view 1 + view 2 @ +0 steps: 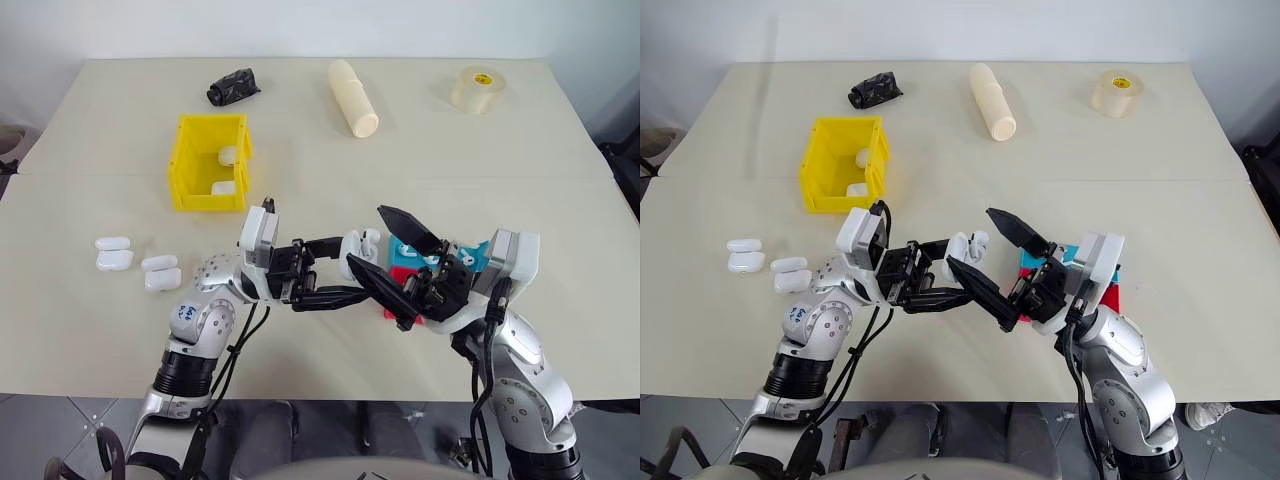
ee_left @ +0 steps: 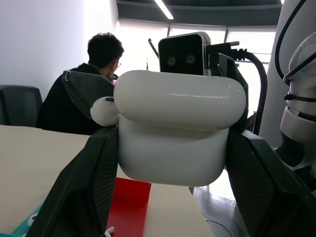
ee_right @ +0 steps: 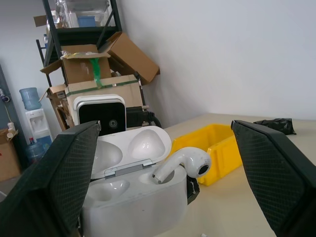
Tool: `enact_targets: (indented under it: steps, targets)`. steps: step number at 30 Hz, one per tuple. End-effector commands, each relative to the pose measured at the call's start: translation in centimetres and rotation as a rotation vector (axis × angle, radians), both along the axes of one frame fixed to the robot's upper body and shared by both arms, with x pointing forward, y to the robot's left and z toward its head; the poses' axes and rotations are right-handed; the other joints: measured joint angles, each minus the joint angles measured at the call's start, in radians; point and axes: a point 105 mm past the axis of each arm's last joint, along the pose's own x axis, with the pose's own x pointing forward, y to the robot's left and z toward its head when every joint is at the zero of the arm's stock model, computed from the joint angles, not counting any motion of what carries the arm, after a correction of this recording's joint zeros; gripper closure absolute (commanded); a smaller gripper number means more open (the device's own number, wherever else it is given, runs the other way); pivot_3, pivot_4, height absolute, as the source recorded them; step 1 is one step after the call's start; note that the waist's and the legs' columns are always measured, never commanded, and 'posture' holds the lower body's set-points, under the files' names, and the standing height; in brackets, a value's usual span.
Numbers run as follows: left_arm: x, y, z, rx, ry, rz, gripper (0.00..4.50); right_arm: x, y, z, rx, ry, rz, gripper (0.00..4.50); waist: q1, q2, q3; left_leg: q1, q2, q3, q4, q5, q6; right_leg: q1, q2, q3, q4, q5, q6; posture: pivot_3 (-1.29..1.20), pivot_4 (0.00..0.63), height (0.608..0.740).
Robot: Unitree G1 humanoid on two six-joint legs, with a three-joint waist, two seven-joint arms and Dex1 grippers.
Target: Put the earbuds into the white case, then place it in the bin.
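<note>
The bin (image 1: pixel 208 164) sits on the table (image 1: pixel 320 130) with two cases inside. Loose cases (image 1: pixel 137 262) lie left and in front of the bin; the roll of tape (image 1: pixel 477 88) lies far right of the bin.

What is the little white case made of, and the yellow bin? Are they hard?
The white case, held open in the left gripper, looks like hard glossy plastic: its lid and shell are smooth and catch the light. The earbud sticking out of it has the same shiny white look. The yellow bin seems like stiff molded plastic too, only less shiny, with thin straight walls.
</note>
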Motion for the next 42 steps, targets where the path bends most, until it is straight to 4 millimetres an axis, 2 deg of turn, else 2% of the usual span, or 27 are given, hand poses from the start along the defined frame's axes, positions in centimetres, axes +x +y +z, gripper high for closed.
enact_targets:
  steps: [1, 10, 18, 22, 25, 31, 42]
  targets:
    - [-0.7, -0.4, 1.9, -0.064, -0.082, -0.020, 1.67, -0.2, 0.2, -0.6, -0.039, 0.026, 0.020, 0.03, 0.000, 0.000, 0.000, 0.000, 0.000, 0.000, 0.000, 0.000, 0.000, 0.000, 0.000, 0.000, 0.000, 0.000, 0.000, 0.00, 0.150, 0.740]
    - [-0.5, -0.1, 1.6, -0.057, -0.082, -0.003, 1.67, -1.1, -3.2, 1.6, -0.032, 0.060, 0.026, 0.03, 0.009, 0.000, 0.000, 0.000, 0.000, 0.000, 0.000, 0.000, 0.000, 0.001, 0.000, 0.000, -0.001, 0.000, 0.000, 0.00, 0.150, 0.740]
    - [-0.4, -0.3, 1.4, -0.055, -0.081, -0.006, 1.67, 1.4, -5.1, 2.0, 0.025, 0.393, 0.038, 0.03, 0.010, 0.000, 0.000, 0.000, 0.005, 0.000, 0.000, 0.000, 0.000, 0.001, 0.000, 0.000, -0.002, 0.000, 0.000, 0.00, 0.150, 0.740]
    - [-0.5, -0.3, 0.9, -0.024, -0.086, -0.017, 1.67, 2.6, -5.6, 2.8, 0.128, 0.584, 0.103, 0.03, 0.011, 0.000, 0.000, -0.001, 0.005, 0.001, 0.000, 0.000, 0.001, 0.001, -0.001, 0.000, -0.003, 0.000, 0.000, 0.00, 0.150, 0.740]
    - [-0.4, -0.3, 0.7, -0.013, -0.086, -0.020, 1.67, 2.9, -5.5, 3.1, 0.140, 0.650, 0.140, 0.03, 0.011, 0.000, 0.000, -0.001, 0.005, 0.000, 0.000, 0.000, 0.001, 0.001, -0.001, -0.001, -0.003, 0.000, 0.000, 0.00, 0.150, 0.740]
    - [-0.5, -0.3, 0.0, 0.047, -0.109, -0.036, 1.67, 2.8, -4.1, 2.1, 0.074, 0.799, 0.210, 0.03, 0.011, -0.001, 0.000, -0.001, 0.005, 0.000, 0.001, 0.000, 0.001, 0.001, -0.001, -0.001, -0.003, 0.000, 0.000, 0.00, 0.150, 0.740]
    - [-0.6, -0.2, -0.7, 0.078, -0.111, -0.031, 1.67, 1.6, -2.8, 0.5, -0.025, 0.843, 0.253, 0.03, 0.012, -0.001, 0.000, -0.002, 0.005, 0.000, 0.001, 0.000, 0.002, 0.001, 0.000, -0.002, -0.004, 0.000, 0.000, 0.00, 0.150, 0.740]
